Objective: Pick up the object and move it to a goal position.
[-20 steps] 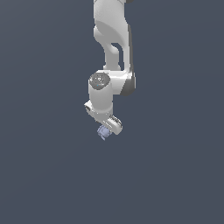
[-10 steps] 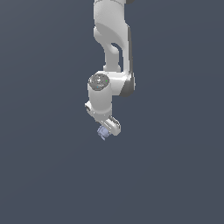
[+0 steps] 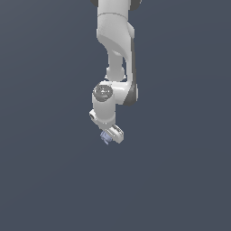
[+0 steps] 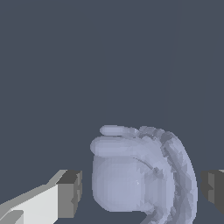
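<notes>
Resting on the surface between the tips of the white pincer (image 3: 108,136) is the object (image 3: 105,136), a small pale lavender-blue piece that sits at the lowest point of the arm (image 3: 116,40) in the exterior view. There it shows only as a tiny bluish lump, partly hidden by the white pincer body, just on the exterior view's left of the lower finger block.

In the wrist view the object (image 4: 140,175) fills much of the frame. It has a rounded, squarish-soft body with a smooth front face, a flattened lip or ridge along one edge, and a thick curved band with a rough, faceted surface that arcs around one side like a ring. Its colour is even, pale lavender-blue, with slightly darker shading in the creases between body and band.

Two dark grey fingertips (image 4: 70,187) stand on either side of the object in the wrist view, one with its white finger body visible, the other only just entering at the frame edge. A narrow gap shows between each visible pad and the object, so contact cannot be confirmed from this view; whether the pincer is clenched on the object or standing slack around it, I cannot tell.

The surroundings are a plain dark slate-grey field in both views.
</notes>
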You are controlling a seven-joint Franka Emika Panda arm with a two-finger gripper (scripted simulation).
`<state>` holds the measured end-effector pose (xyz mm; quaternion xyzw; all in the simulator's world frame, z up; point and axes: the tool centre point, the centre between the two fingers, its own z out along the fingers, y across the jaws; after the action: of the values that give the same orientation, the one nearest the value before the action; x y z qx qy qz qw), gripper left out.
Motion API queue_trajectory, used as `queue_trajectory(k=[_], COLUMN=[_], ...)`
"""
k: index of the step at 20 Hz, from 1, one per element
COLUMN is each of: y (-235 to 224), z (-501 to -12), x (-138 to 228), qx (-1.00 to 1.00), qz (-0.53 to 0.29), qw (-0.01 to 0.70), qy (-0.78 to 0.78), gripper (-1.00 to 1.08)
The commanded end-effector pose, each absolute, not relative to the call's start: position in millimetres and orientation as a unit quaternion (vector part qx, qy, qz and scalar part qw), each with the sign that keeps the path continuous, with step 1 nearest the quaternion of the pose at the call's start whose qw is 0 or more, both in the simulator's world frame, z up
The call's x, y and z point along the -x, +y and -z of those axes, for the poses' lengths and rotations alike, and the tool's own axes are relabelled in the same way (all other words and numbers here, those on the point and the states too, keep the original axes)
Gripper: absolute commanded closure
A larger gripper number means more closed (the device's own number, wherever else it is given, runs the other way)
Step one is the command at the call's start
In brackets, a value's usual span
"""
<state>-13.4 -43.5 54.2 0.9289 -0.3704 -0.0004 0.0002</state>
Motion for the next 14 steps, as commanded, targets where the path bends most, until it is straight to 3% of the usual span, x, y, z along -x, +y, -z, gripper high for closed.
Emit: queue_trajectory(k=[1,5,6,14], y=[-43.5,-43.4,-43.4,-43.4], z=[-44.7,-40.3,-40.3,-40.3], x=[13.2,12.3,12.3,12.3], qx=[-0.929,-0.929,-0.929,-0.929], qz=[0.0,0.0,0.0,0.0], qw=[0.0,0.0,0.0,0.0], qy=[-0.371,-0.371,-0.371,-0.371], gripper=[-0.92,-0.92,1.08,1.08])
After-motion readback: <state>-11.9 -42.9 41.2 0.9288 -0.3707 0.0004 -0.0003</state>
